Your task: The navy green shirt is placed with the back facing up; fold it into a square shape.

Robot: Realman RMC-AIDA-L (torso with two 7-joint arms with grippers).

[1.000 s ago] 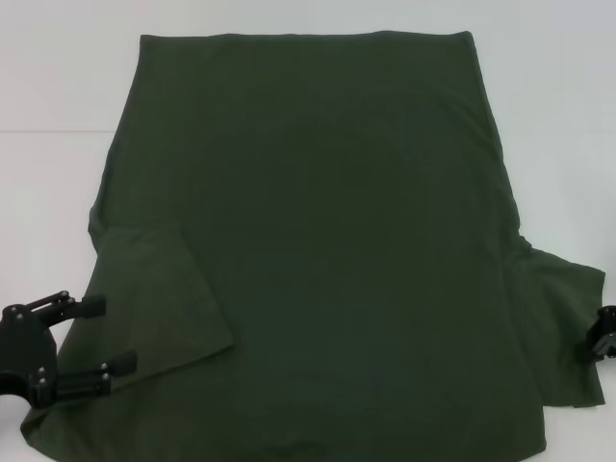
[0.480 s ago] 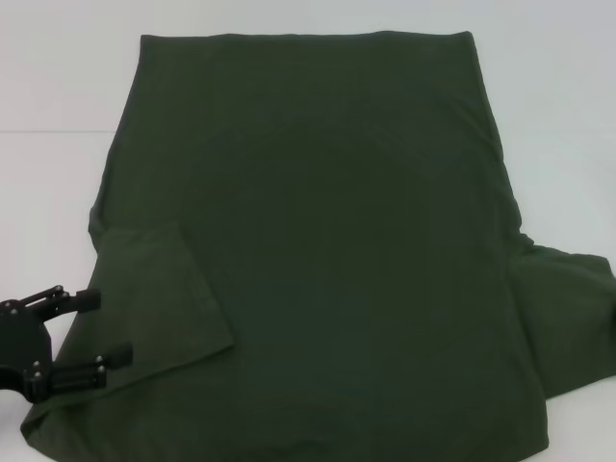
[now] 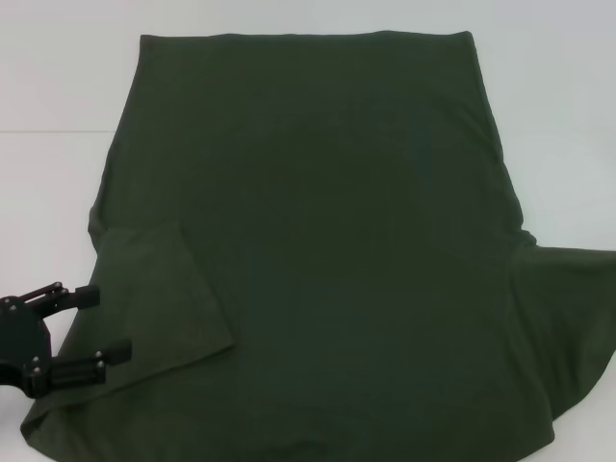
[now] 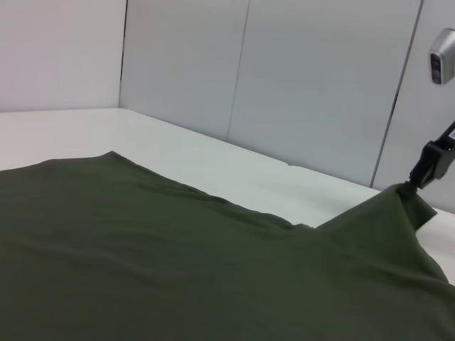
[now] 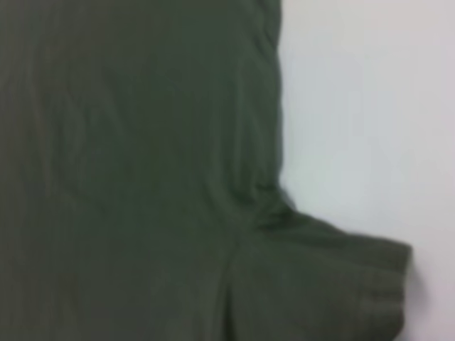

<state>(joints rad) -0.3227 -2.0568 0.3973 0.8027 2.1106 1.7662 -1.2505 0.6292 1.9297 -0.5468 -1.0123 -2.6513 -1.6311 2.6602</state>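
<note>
The navy green shirt [image 3: 327, 241] lies flat on the white table [image 3: 48, 192] with its plain back up and its hem at the far side. Its left sleeve [image 3: 159, 289] is folded in over the body. My left gripper [image 3: 100, 325] is open at that sleeve's outer edge, with the lower finger held above the cloth. The right sleeve [image 3: 577, 318] is stretched out to the right edge of the head view. My right gripper [image 4: 421, 176] shows only in the left wrist view, shut on the right sleeve's tip and holding it up off the table. The right wrist view shows the sleeve [image 5: 327, 284] from above.
Bare white table surrounds the shirt on the left, right [image 3: 568, 125] and far sides. Grey wall panels [image 4: 313, 85] stand behind the table's far edge. The shirt's near edge runs out of the head view at the bottom.
The right gripper has moved out of the head view to the right, drawing the right sleeve outward and up. The left gripper has drawn back slightly to the left, still open.
</note>
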